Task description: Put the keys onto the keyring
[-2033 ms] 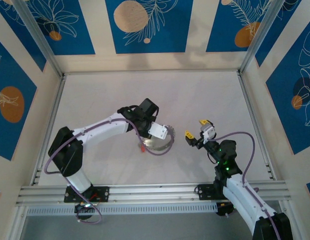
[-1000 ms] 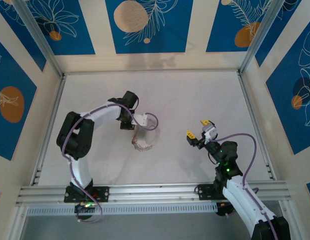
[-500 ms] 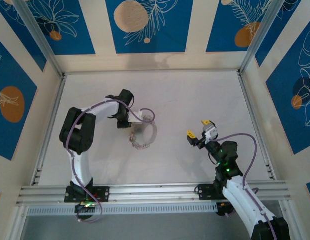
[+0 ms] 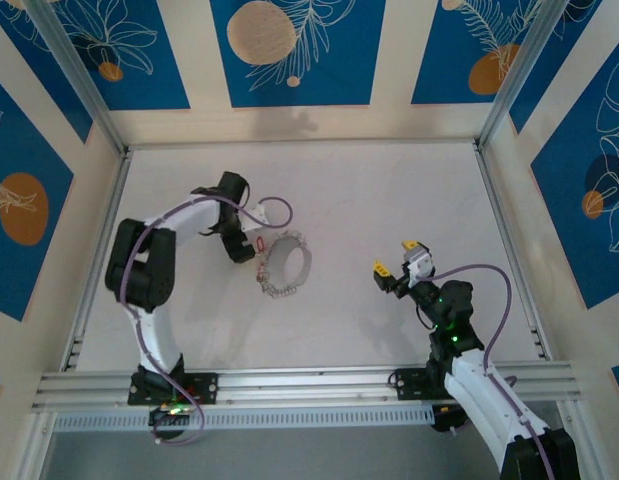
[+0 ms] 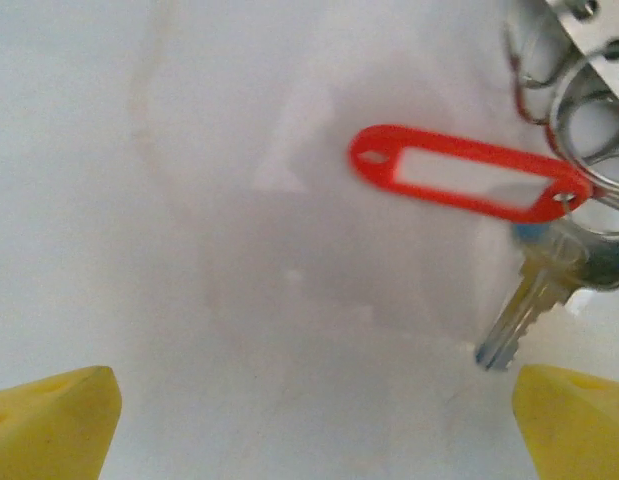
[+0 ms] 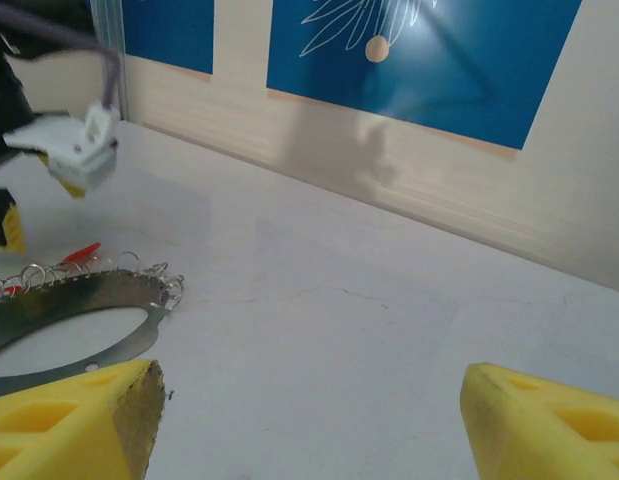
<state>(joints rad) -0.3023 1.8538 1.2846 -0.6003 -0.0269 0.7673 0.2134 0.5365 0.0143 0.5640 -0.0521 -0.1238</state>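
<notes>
Silver keyring (image 4: 285, 266) lies on the table (image 4: 389, 190) seen from above, left end effector (image 4: 247, 242) at its left edge, right end effector (image 4: 393, 256) well apart, spread and empty. Left wrist: fingers (image 5: 49, 420) gape, gripping nothing; a key (image 5: 534, 295) with red tag (image 5: 469, 185) looks already hung, so backing off without snagging comes next. Right wrist: keyring at left.

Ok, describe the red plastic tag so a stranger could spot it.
On the pale table, left of centre, lies a flat silver metal ring edged with wire loops. At its far-left edge sits an oblong red plastic tag with a white window, beside a small silver key; another red piece hangs nearby.
</notes>
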